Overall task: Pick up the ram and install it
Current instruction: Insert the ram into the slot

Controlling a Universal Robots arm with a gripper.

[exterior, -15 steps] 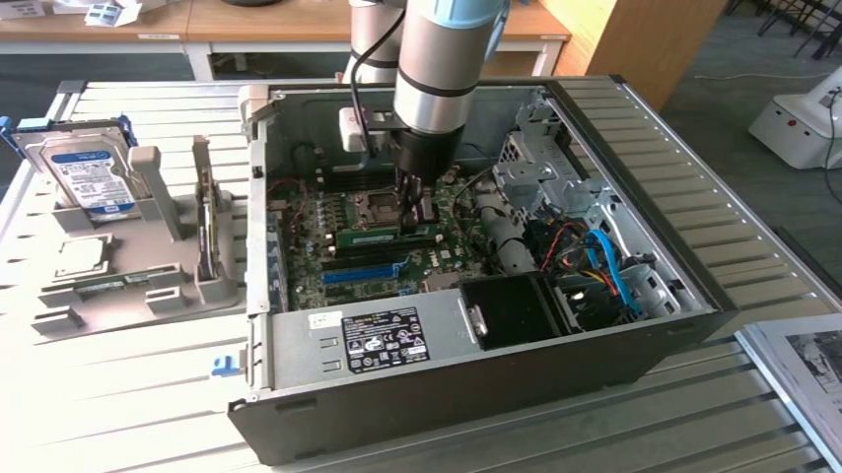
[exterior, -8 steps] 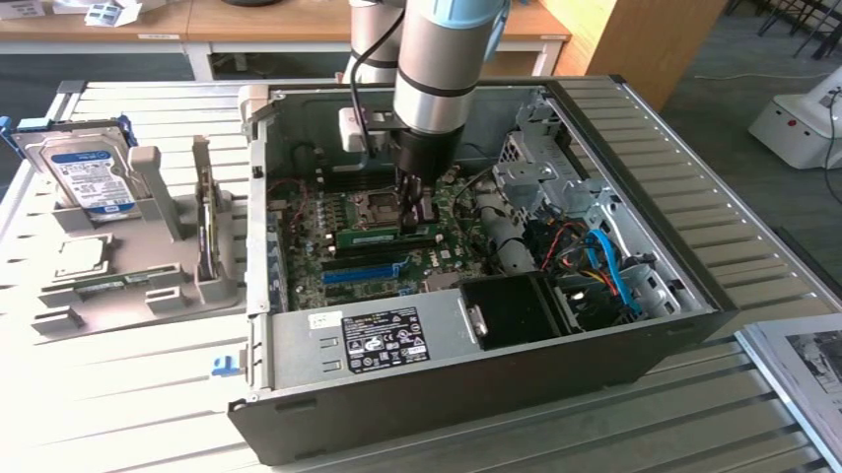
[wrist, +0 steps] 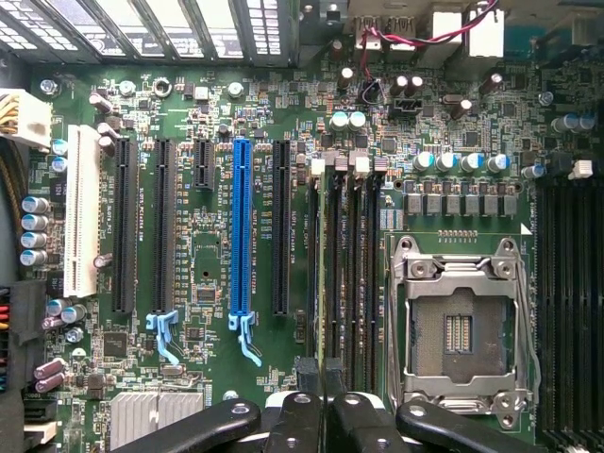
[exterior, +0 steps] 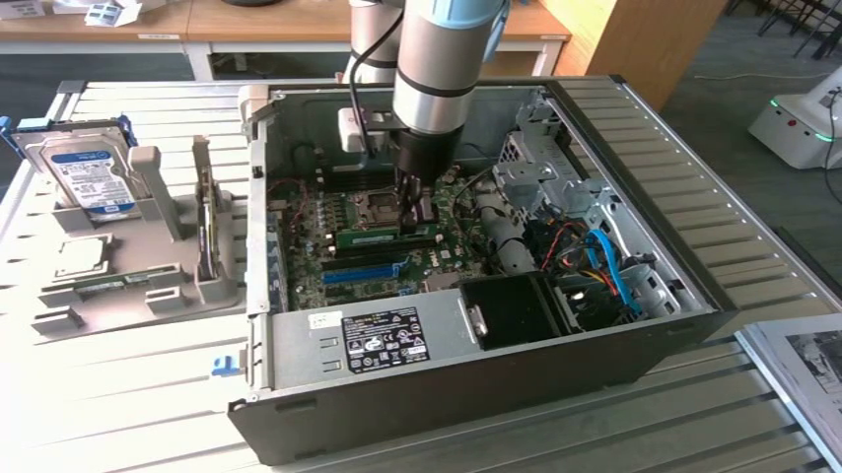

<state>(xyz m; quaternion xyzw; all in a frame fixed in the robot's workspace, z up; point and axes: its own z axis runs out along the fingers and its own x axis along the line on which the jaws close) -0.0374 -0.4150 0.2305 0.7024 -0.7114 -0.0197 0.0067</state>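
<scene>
- Black, blunt-fingered tool (exterior: 420, 223) clenched on the ram (exterior: 369, 236), a slim, flat green board strip.
- The ram lies along the long dark slots (wrist: 363, 274) beside the square steel socket (wrist: 462, 326), inside the open case (exterior: 460, 394).

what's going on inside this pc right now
A robot arm reaches down into the open computer case. Its gripper is closed on one end of the ram, holding the green stick on edge at the memory slots beside the empty CPU socket. Whether the stick is fully seated can't be told.
</scene>
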